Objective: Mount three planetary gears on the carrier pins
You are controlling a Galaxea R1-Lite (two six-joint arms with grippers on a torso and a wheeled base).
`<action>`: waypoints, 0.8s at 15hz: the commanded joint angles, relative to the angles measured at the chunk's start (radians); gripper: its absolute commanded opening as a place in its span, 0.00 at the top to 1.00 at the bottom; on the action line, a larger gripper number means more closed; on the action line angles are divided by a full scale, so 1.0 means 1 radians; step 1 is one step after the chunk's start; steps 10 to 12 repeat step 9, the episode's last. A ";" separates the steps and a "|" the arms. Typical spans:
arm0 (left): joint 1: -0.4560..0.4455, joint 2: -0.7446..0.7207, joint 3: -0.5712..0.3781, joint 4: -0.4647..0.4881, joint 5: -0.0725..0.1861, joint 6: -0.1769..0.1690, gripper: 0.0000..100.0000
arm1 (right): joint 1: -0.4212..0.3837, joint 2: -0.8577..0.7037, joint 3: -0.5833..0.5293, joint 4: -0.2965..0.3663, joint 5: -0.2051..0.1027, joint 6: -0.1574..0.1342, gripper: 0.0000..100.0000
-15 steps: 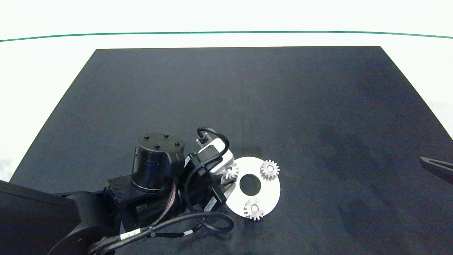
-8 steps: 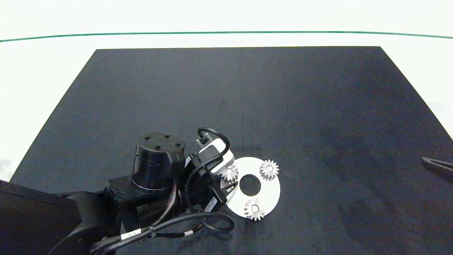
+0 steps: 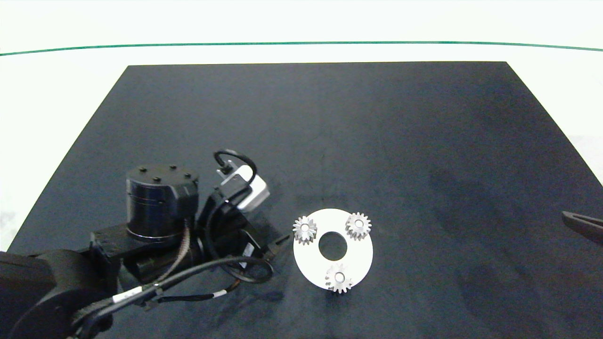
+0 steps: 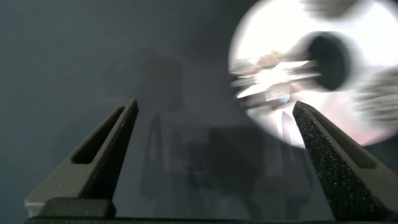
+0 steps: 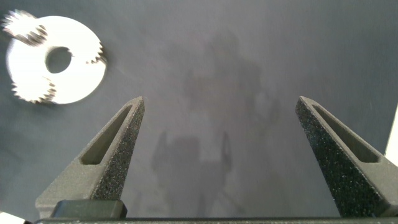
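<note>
All three planetary gears [image 3: 305, 230] sit on the white disc [image 3: 351, 256], which lies flat on the black mat [image 3: 330, 141] at the near middle of the table [image 3: 61, 84]. One gear is at the disc's left edge, a second gear [image 3: 358, 226] at its far right, and a third gear [image 3: 338, 278] at its near edge, so that they form a triangle around the large centre hole [image 3: 332, 246]. Each gear shows a pale round spot in its bore, which fits the carrier pins [image 3: 336, 277] standing through them, though how deeply the gears are seated cannot be told. The left gripper [image 3: 278, 244] is just to the left of the disc, close to the mat and clear of the leftmost gear, touching nothing. Its jaws stand wide apart with only bare mat between the two grey fingers [image 4: 106, 158], as the left wrist view shows; the disc [image 4: 323, 68] appears there as a blurred bright shape beyond the fingertips. The right gripper [image 3: 582, 225] is parked at the far right edge of the table, well apart from the disc. Its jaws are likewise spread wide and empty, the fingers [image 5: 112, 155] framing bare mat in the right wrist view, with the disc [image 5: 74, 71] and its gears small in the distance.
</note>
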 commanded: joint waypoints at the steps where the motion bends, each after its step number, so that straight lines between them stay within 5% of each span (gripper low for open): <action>1: 0.210 -0.227 0.055 0.008 0.001 -0.072 0.00 | -0.092 -0.014 0.031 0.000 -0.001 -0.001 0.00; 5: 0.474 -0.454 0.201 0.023 0.010 -0.067 0.00 | -0.237 -0.126 0.088 0.000 -0.007 -0.004 0.00; 8: 0.595 -0.674 0.368 0.083 0.035 -0.070 0.00 | -0.345 -0.306 0.248 0.000 -0.007 -0.009 0.00; 12: 0.626 -0.752 0.417 0.122 0.035 -0.070 0.00 | -0.361 -0.370 0.300 0.002 -0.010 -0.012 0.00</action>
